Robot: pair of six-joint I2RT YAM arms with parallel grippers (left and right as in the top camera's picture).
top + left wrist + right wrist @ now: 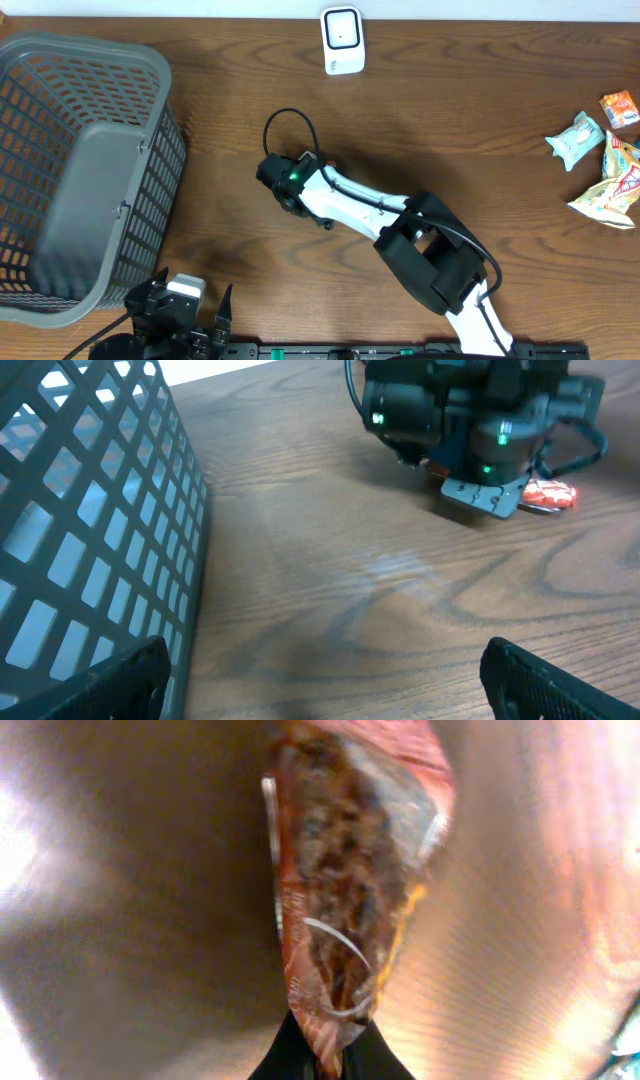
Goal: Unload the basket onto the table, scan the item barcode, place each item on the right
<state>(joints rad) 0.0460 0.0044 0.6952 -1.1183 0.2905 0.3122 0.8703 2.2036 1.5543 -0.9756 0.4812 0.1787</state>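
Observation:
My right gripper [325, 1055] is shut on the bottom edge of a red-brown snack packet [345, 870], which fills the right wrist view and stands up from the jaws. In the overhead view this gripper [280, 182] is at mid-table and covers the packet. The left wrist view shows the packet's red end [548, 495] sticking out beneath the right gripper's head. A white barcode scanner [342, 40] stands at the table's far edge. My left gripper [190, 320] rests open near the front edge beside the basket, its fingers [130, 680] wide apart with nothing between them.
A grey plastic basket [60, 60] takes up the left side, its mesh wall [80, 510] close to the left gripper. Several more snack packets [605, 165] lie at the far right edge. A black cable [290, 120] loops from the right wrist.

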